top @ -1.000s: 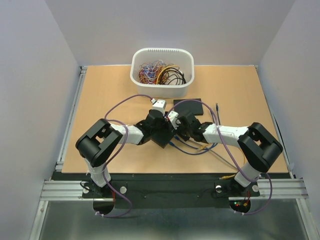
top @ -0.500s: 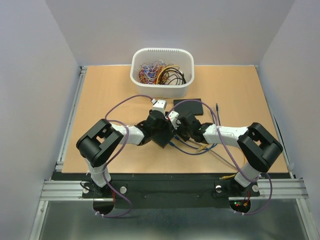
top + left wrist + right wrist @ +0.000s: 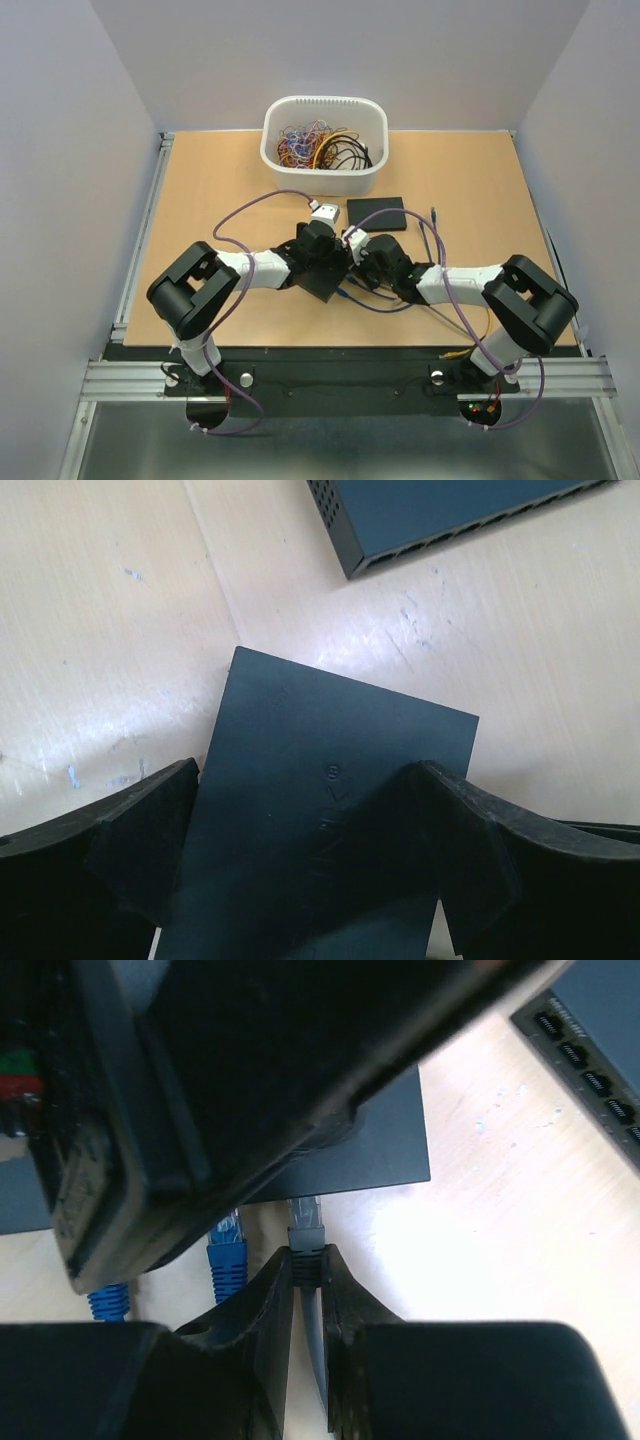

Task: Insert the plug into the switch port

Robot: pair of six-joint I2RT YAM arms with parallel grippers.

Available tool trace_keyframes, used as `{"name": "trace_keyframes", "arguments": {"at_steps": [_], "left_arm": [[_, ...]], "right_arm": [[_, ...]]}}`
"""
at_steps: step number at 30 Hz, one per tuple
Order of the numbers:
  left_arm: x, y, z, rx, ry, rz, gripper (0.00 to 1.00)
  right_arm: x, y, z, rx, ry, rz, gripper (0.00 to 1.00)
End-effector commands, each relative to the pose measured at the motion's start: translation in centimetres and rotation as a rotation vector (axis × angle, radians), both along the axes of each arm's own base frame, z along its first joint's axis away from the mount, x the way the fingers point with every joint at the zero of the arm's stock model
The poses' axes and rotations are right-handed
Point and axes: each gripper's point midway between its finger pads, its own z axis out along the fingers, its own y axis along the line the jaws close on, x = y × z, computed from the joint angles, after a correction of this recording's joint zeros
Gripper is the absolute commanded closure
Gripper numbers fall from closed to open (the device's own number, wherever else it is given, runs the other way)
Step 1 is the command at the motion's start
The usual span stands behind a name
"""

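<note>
Compared with one second before, both arms had drawn a little toward the near edge of the surface [image 3: 220, 190]. The second switch [image 3: 377, 213], which they covered only at a corner before, now lay fully uncovered and apart from them.

The left end effector [image 3: 310, 780] was clamped on the two sides of the held switch [image 3: 330, 720] and kept it lifted and tilted. The right end effector [image 3: 308, 1260] was closed tightly on the boot of the plug [image 3: 305, 1215]. The colour of its cable was grey.

In the right wrist view the plug tip stood just at the edge of the held switch, beside two blue connectors [image 3: 227, 1252] already sitting there. The switch port itself was hidden, so whether the tip had entered could not be told. In my judgement, the shift brought the plug and the port edge together and the insertion was starting but not finished. A short straight push seemed still needed, and a small misalignment could jam the tip on the housing.
</note>
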Motion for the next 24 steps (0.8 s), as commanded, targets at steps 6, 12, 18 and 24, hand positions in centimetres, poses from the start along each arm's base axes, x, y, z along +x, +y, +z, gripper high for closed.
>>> {"name": "trace_keyframes", "arguments": {"at_steps": [6,12,18,24], "left_arm": [[-5.0,4.2,-0.9,0.074,0.253,0.059,0.01],[-1.5,9.5,4.1,0.043,0.141,0.286,0.01],[0.2,12.8,9.8,-0.061,0.029,0.438,0.01],[0.4,13.0,9.0,-0.05,0.052,0.429,0.01]], "right_arm": [[2.7,8.7,11.9,0.435,-0.208,0.067,0.99],[3.8,9.1,10.8,0.439,-0.172,-0.005,1.0],[3.9,8.9,10.1,0.443,-0.144,-0.038,0.99],[3.2,8.1,9.3,0.435,-0.129,-0.046,1.0]]}}
